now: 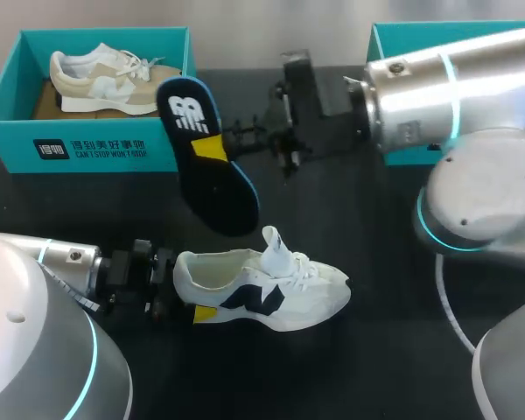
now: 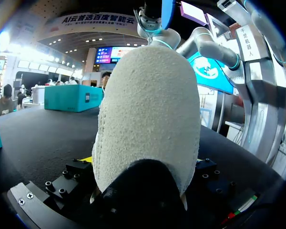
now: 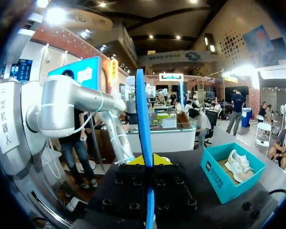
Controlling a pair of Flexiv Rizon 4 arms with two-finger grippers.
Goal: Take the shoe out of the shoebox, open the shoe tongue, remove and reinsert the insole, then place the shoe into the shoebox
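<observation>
Grips the insole [image 1: 212, 188] in the closed right end effector [image 1: 212, 149], aloft near the shoebox [image 1: 87, 149], likely ready for reinsertion, and clamps the left end effector [image 1: 192, 311] on the heel of the shoe [image 1: 271, 293], steadying it upright on the counter [image 1: 367, 262].

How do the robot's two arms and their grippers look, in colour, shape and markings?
The left arm and the right arm are thick rounded tubes of silver-grey metal, with thin glowing cyan rings at the joints. The left gripper and the right gripper are black and blocky, with screw holes and yellow fingertips. A pale cable runs beside the right arm.
</observation>
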